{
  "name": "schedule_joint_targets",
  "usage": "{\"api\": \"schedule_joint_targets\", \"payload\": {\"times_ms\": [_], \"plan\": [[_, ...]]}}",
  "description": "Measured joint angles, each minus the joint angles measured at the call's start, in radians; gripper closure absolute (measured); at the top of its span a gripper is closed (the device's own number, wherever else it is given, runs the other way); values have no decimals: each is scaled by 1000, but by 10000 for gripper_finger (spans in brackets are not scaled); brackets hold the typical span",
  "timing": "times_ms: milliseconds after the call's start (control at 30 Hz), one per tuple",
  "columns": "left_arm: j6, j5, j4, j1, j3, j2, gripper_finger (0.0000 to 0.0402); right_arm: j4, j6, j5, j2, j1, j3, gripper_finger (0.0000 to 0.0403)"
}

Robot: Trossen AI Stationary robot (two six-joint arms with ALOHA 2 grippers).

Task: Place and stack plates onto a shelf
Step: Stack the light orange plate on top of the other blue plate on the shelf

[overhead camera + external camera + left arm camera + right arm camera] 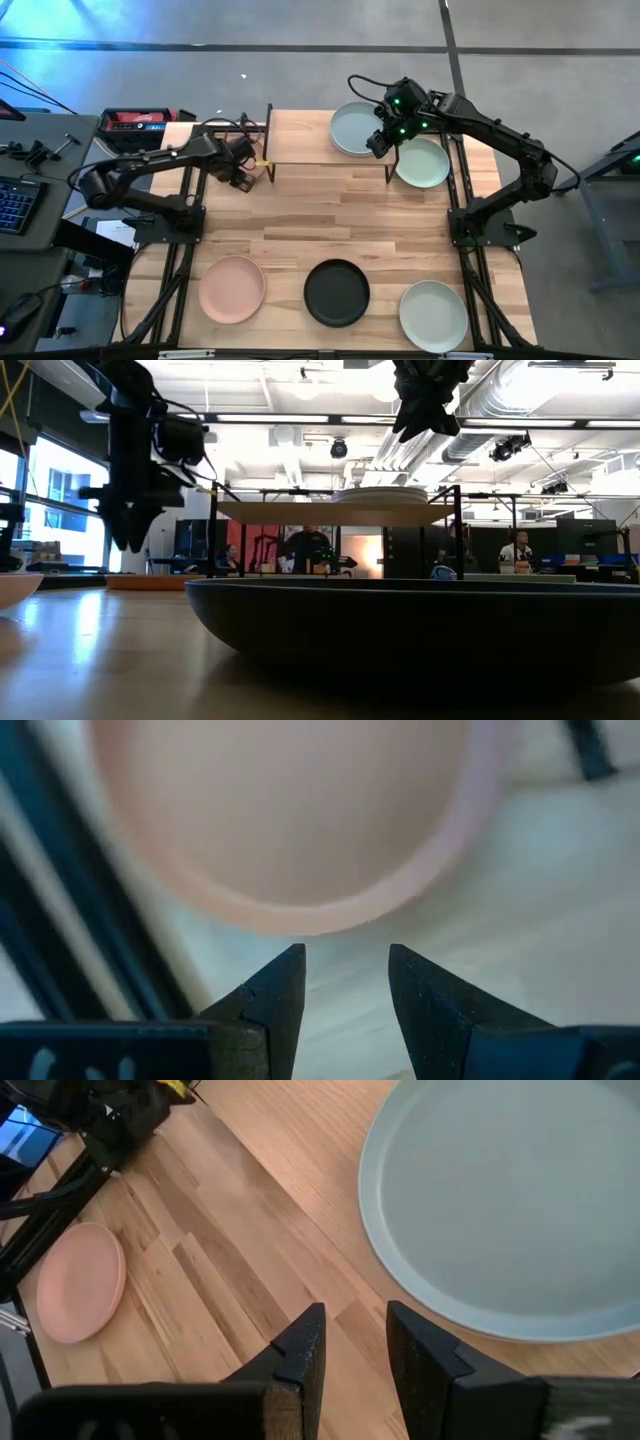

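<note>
The shelf (310,145) stands at the table's far middle. On its right half sits a short stack of plates with a grey-blue plate (352,128) (510,1190) on top. My right gripper (381,143) (355,1312) hovers open above the shelf's right end, just beside that stack (380,493), touching nothing. My left gripper (243,172) (347,952) hangs open by the shelf's left end, clear of the tabletop (130,545). A peach plate (232,289) (290,820) lies flat near the table's near edge.
A pale green plate (422,162) lies on the table right of the shelf. A black plate (336,292) and a pale plate (433,314) lie along the near edge. Bare wood (330,215) spans the table's middle. People stand in the room behind (305,550).
</note>
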Motion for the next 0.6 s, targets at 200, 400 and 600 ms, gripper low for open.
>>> {"api": "schedule_joint_targets", "payload": {"times_ms": [200,400,600], "plan": [[-223,2,-10,113,0,2,268,0,0,0,0,9,0,316],[-285,37,-10,216,0,3,268,1,-3,0,1,19,0,316],[-281,84,-7,282,0,3,268,6,-19,10,2,18,0,316]]}}
